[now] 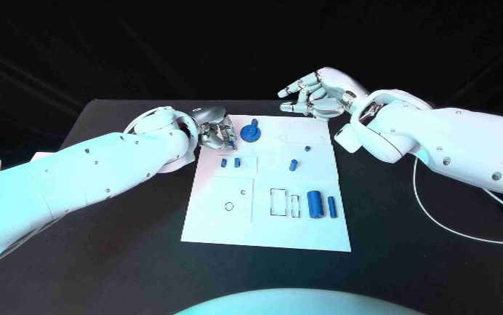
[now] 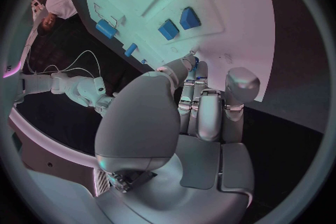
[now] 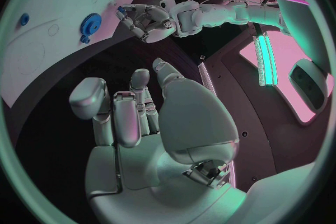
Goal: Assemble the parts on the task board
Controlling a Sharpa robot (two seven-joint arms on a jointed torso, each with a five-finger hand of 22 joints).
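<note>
Two blue cylinders (image 1: 322, 205) nearest on task board (image 1: 236, 228); left hand (image 1: 215, 132) curled beside gear (image 1: 251, 134), grip unclear; right hand (image 1: 318, 94) spread, empty.

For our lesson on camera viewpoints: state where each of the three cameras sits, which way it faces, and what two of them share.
Head view: on the robot's head, looking down at the task board; both arms enter.
Left wrist view: behind the left hand, facing the board and its blue parts.
Right wrist view: behind the right hand, facing the board's edge and the left hand.
Shared: the blue gear shows in the head and right wrist views.
</note>
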